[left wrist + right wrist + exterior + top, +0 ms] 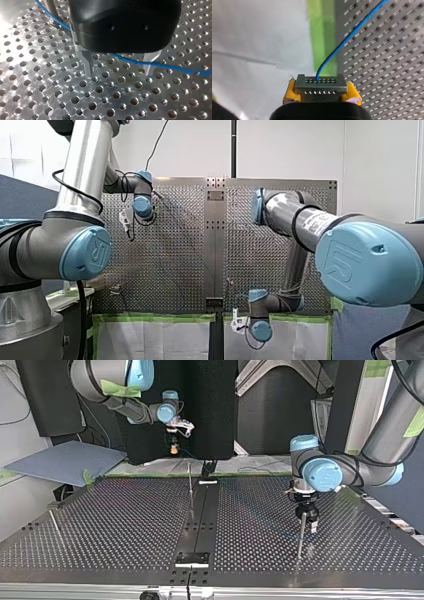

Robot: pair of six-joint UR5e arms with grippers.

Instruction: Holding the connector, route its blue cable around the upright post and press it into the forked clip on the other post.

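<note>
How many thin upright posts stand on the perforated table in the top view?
3. One post stands mid-table toward the far edge, a second post beside my left gripper, a third post at the view's left. More could be hidden.

The front view looks from behind and above the arms (80, 245) over the silver perforated metal table (170, 270); the top view faces them from across it, low, sharing its flat centre strip (202, 510). The left wrist view hangs close over the holes, the right wrist view close behind the grey metal connector (320, 87); both catch the thin blue cable (175, 67)
</note>
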